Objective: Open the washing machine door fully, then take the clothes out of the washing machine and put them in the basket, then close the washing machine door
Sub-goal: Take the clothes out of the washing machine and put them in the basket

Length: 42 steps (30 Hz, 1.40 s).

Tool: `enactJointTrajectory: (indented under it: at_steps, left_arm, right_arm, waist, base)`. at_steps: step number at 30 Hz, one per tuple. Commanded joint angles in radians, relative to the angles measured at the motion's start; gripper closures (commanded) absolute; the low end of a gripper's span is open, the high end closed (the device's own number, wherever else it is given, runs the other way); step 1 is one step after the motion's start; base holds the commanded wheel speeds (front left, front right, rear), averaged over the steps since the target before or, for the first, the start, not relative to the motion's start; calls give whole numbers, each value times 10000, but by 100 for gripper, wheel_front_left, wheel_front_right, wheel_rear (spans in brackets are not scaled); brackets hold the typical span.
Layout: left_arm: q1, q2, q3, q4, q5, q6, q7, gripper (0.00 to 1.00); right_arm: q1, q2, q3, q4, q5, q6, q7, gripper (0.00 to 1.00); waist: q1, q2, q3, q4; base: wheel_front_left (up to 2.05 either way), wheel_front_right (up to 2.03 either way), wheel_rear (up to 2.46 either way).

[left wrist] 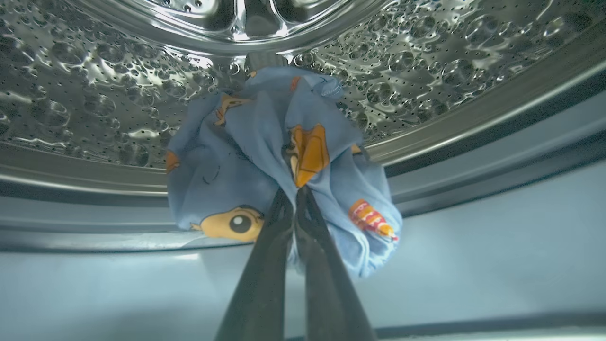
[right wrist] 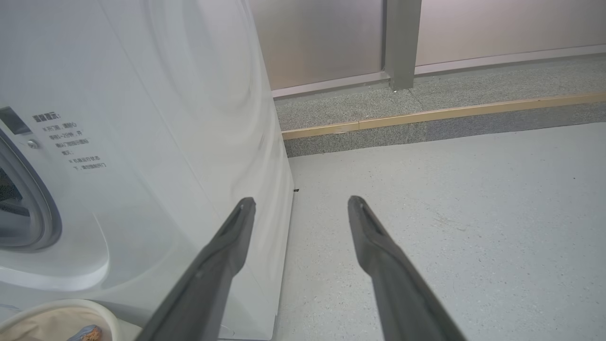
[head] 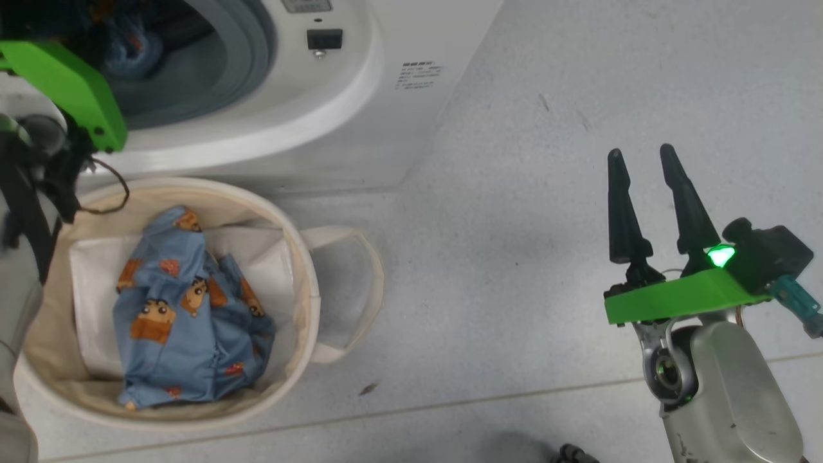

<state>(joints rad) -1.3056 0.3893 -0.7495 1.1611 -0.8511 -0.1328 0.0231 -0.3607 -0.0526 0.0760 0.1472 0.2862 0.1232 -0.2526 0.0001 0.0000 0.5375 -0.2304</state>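
Note:
My left gripper (left wrist: 296,194) is inside the washing machine's steel drum (left wrist: 94,94), shut on a bunched piece of the clothes (left wrist: 265,156), light blue with orange figures. The fabric hangs from the fingertips above the grey rubber ring (left wrist: 473,156). In the head view the washing machine (head: 360,116) stands at the top left, and my left arm's green mount (head: 71,90) reaches into its opening. Another light blue garment (head: 186,308) lies in the cream basket (head: 308,270) before the machine. My right gripper (head: 643,161) stands open over the floor at the right. The washing machine door is out of view.
The machine's white side (right wrist: 142,142) is close on the left of my right gripper (right wrist: 300,203). Grey speckled floor (head: 546,193) spreads to the right of the machine and basket. A raised kerb with a tan strip (right wrist: 426,116) and a wall post (right wrist: 401,42) lie beyond.

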Motion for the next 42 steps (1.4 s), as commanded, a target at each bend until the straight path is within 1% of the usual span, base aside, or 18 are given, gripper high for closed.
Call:
enactJointTrajectory:
  at_steps: [1, 9, 10, 15, 19, 23, 26, 28, 31, 34, 38, 42]
  left_arm:
    - [-98, 514, 93, -313, -112, 21, -228, 100]
    - [949, 747, -261, -985, -581, 21, -1454, 100]
    - [949, 747, -261, -985, -581, 21, -1454, 100]
    - [2036, 1022, -375, -1670, -952, 21, -2412, 100]
    - [2873, 1241, -393, -2322, -1010, 21, -2721, 100]
    - [3853, 1478, -29, -3269, -939, 142, -2834, 100]
    - [4845, 1717, 658, -4597, -758, 503, -2843, 100]
    - [5645, 1897, 1099, -5634, -533, 835, -2845, 100]
    - [6911, 2134, 1716, -7297, -274, 1371, -2846, 100]
    - [8122, 2402, 2207, -8934, -20, 1999, -2847, 100]
    - [9612, 2697, 2614, -10861, 90, 2732, -2847, 100]
    - [10672, 2939, 2701, -12276, 104, 3359, -2835, 100]
  right_arm:
    - [265, 24, 181, -220, -7, 75, -92, 0]
    - [496, 24, 269, 38, -30, 75, -92, 0]
    - [496, 24, 269, 38, -30, 75, -92, 0]
    - [806, 24, 268, 269, -64, 75, -92, 0]
    - [1063, 24, 252, 432, -124, 75, -92, 0]
    - [1282, 24, 293, 556, -101, 75, -92, 0]
    - [1447, 24, 356, 639, -54, 75, -92, 0]
    - [1553, 24, 379, 691, -47, 75, -92, 0]
    - [1707, 24, 373, 762, -54, 75, -92, 0]
    - [1829, 24, 381, 816, -53, 75, -92, 0]
    - [1928, 24, 403, 862, -43, 75, -92, 0]
    - [1971, 24, 430, 893, -48, 75, -92, 0]
  waist:
    - [-1, 0, -214, 33]
    - [-1, 0, -1171, 139]
    - [-1, 0, -1171, 139]
    - [-1, 0, -2049, 360]
    - [-1, 0, -2656, 568]
    - [-1, 0, -3220, 748]
    - [-1, 0, -3580, 868]
    - [-1, 0, -3789, 956]
    - [-1, 0, -4067, 1099]
    - [-1, 0, -4306, 1217]
    - [-1, 0, -4544, 1322]
    - [-1, 0, -4652, 1378]
  base:
    - [0, 0, 0]
    - [0, 0, 0]
    - [0, 0, 0]
    - [0, 0, 0]
    - [0, 0, 0]
    - [0, 0, 0]
    - [0, 0, 0]
    - [0, 0, 0]
    - [0, 0, 0]
    - [0, 0, 0]
    - [0, 0, 0]
    - [0, 0, 0]
